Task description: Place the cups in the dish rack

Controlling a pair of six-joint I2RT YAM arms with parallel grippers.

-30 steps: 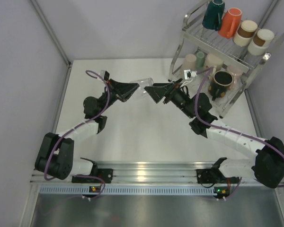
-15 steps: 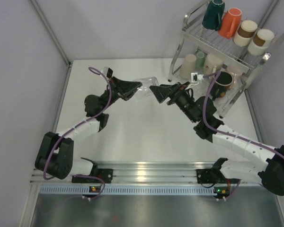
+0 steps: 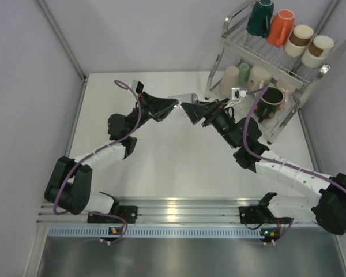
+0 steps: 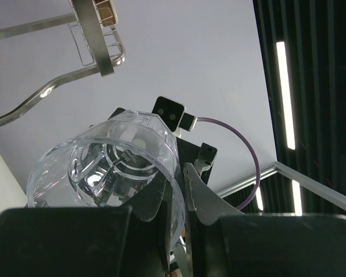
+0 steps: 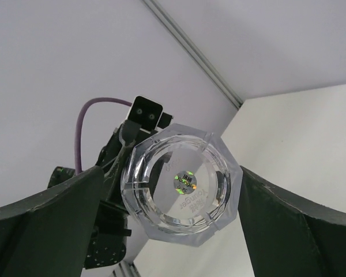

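Observation:
My left gripper (image 3: 172, 105) is shut on the rim wall of a clear faceted plastic cup (image 3: 183, 98), one finger inside and one outside, and holds it on its side above the table. In the left wrist view the cup (image 4: 104, 167) fills the lower left and the gripper (image 4: 181, 193) pinches its wall. My right gripper (image 3: 188, 108) is open and faces the cup's base (image 5: 181, 184), with a finger on either side and apart from it. The dish rack (image 3: 240, 38) stands at the back right with several cups on both tiers.
The top tier holds a dark teal cup (image 3: 259, 17), an orange cup (image 3: 281, 27) and two white-and-brown cups (image 3: 300, 39). The lower tier holds beige (image 3: 229, 79), mint (image 3: 243, 71) and pinkish (image 3: 286, 86) cups and a black green-lined mug (image 3: 271, 100). Side walls enclose the table.
My left gripper has carried the clear cup to the right. My right gripper has barely moved, and its open fingers now flank the cup's base.

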